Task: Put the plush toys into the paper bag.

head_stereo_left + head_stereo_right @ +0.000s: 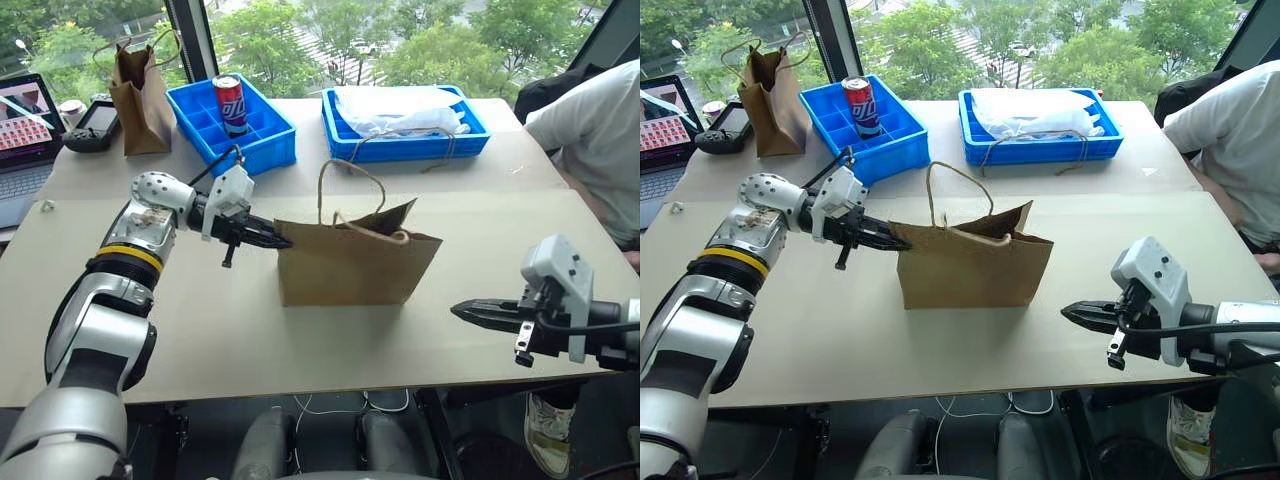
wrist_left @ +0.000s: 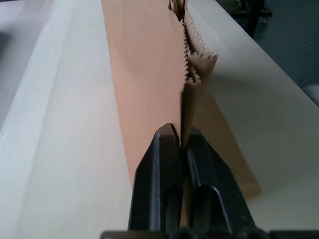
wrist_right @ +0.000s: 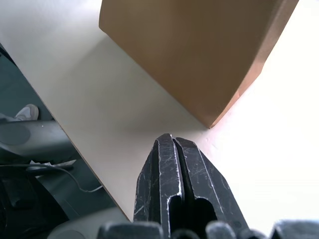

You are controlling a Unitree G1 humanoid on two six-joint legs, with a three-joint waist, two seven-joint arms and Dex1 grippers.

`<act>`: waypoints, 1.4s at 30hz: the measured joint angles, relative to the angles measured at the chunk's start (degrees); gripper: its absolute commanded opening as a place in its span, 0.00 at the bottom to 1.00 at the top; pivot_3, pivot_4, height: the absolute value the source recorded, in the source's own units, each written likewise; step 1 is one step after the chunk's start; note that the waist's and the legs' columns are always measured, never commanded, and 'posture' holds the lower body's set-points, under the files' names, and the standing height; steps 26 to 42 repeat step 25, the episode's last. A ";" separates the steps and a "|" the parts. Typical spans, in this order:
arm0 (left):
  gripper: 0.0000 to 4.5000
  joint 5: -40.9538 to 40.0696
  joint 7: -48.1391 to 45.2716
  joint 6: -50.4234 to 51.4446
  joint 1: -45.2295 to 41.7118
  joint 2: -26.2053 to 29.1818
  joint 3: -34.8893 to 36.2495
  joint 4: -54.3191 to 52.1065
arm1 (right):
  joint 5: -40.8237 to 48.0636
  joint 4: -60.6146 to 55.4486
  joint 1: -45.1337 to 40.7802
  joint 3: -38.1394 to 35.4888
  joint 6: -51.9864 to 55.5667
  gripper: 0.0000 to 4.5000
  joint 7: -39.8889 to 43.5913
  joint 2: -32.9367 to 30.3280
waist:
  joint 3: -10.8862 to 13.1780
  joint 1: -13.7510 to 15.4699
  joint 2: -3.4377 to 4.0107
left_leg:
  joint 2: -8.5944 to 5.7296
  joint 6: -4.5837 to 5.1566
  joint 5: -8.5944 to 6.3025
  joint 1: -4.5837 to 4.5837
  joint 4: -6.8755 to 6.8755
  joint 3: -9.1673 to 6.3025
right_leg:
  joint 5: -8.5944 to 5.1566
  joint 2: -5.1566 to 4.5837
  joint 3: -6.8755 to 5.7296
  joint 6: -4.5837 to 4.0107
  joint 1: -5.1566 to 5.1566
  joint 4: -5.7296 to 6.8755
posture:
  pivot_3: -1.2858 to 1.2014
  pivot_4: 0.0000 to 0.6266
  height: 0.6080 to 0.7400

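The wide light-brown paper bag (image 1: 345, 265) stands upright in the middle of the table, its mouth open and one cord handle raised. My left gripper (image 1: 283, 241) reaches in from the left at the bag's upper left corner. In the left wrist view its fingertips (image 2: 167, 142) pinch the bag's folded side edge (image 2: 192, 84). My right gripper (image 1: 458, 309) hovers near the table's front right, shut and empty, pointing toward the bag (image 3: 199, 55) and apart from it. The plush toys are out of view.
At the back left stands a narrower, darker paper bag (image 1: 140, 95). Beside it is a blue compartment bin (image 1: 270, 140) holding a can (image 1: 230, 103). A blue tray (image 1: 405, 150) with white plastic sits behind. A laptop (image 1: 25, 120) is far left, a person (image 1: 600, 140) at right.
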 measured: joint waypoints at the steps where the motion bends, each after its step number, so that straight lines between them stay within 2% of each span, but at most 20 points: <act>1: 0.41 0.11 -0.04 0.77 -0.29 0.23 0.80 0.32 | -0.07 0.54 -0.19 0.30 -0.38 0.00 0.16 -0.29 | 0.00 0.01 -0.01 | 0.00 0.00 0.00 0.00 0.00 -0.01 | 0.00 0.00 -0.01 0.01 0.01 -0.02 | 0.52 0.24 1.00; 4: 0.61 -0.02 -0.07 4.38 -0.16 2.42 3.77 -0.04 | -0.76 3.33 -0.66 2.14 -2.12 0.00 0.87 -1.60 | 0.02 -0.08 -0.03 | 0.01 0.04 -0.03 -0.02 -0.01 0.00 | 0.01 0.01 0.00 0.02 -0.02 -0.05 | 0.52 0.24 1.00; 5: 0.72 -0.65 -0.08 6.85 0.46 4.01 4.68 -1.50 | -1.59 4.54 -0.73 2.74 -2.92 0.00 1.08 -2.09 | 0.02 -0.21 -0.03 | 0.01 0.05 -0.03 -0.03 -0.02 0.01 | 0.01 0.01 0.02 0.03 -0.05 -0.03 | 0.52 0.24 1.00; 7: 0.84 -1.98 -0.10 11.98 2.68 7.53 8.21 -4.58 | -4.04 6.86 0.26 3.85 -4.99 0.00 1.11 -3.20 | 0.02 -0.53 -0.03 | 0.03 0.07 -0.05 -0.02 -0.05 0.01 | 0.01 0.03 0.02 0.03 -0.06 -0.02 | 0.52 0.24 1.00; 9: 1.00 -3.41 0.58 17.01 6.18 11.46 12.71 -7.89 | -6.37 9.21 1.88 3.85 -7.00 0.00 0.84 -2.65 | 0.02 -0.83 -0.03 | 0.06 0.07 -0.05 0.01 -0.10 0.01 | 0.00 0.05 0.02 0.04 -0.07 0.00 | 0.52 0.24 1.00; 12: 1.00 -8.98 5.18 29.15 18.00 17.02 22.06 -17.50 | -8.80 12.31 4.60 2.20 -13.15 0.00 -0.05 4.07 | 0.01 -1.07 -0.01 | 0.09 0.06 -0.06 0.08 -0.14 0.00 | -0.03 0.01 0.04 0.08 -0.03 0.05 | 0.52 0.24 1.00; 15: 1.00 -9.48 10.99 35.02 30.73 18.83 26.37 -25.71 | -11.73 13.47 7.58 1.79 -18.87 0.00 -1.04 8.62 | 0.03 -0.86 0.02 | 0.05 0.03 -0.06 0.14 -0.11 0.00 | -0.06 -0.09 0.05 0.12 0.02 0.12 | 0.52 0.24 1.00; 18: 1.00 -8.53 19.55 37.25 44.90 16.76 29.63 -37.20 | -12.40 13.13 7.84 0.32 -24.32 0.00 -3.55 15.42 | 0.05 -0.38 0.03 | 0.08 -0.03 -0.07 0.30 -0.13 -0.02 | -0.04 -0.51 0.04 0.09 0.15 0.10 | 0.52 0.24 1.00; 21: 1.00 -5.95 25.41 36.33 51.25 14.55 30.05 -41.09 | -14.61 13.13 8.86 0.36 -28.42 0.00 -4.81 17.03 | 0.07 0.24 0.05 | 0.05 -0.44 -0.21 0.28 -0.12 0.00 | -0.01 -0.66 -0.07 0.04 0.05 0.07 | 0.52 0.24 1.00; 25: 1.00 -4.48 29.22 34.52 53.18 11.79 30.75 -44.14 | -15.90 13.15 9.72 1.60 -30.33 0.00 -5.99 18.17 | 0.07 0.44 0.05 | 0.05 -0.57 -0.24 0.29 -0.14 0.00 | 0.01 -0.88 -0.09 -0.10 0.03 0.00 | 0.52 0.24 1.00; 42: 1.00 -4.48 29.22 34.52 53.18 11.79 30.75 -44.14 | -15.90 13.15 9.72 1.60 -30.33 0.00 -5.99 18.17 | 0.07 0.44 0.05 | 0.05 -0.57 -0.24 0.29 -0.14 0.00 | 0.01 -0.88 -0.09 -0.10 0.03 0.00 | 0.52 0.24 1.00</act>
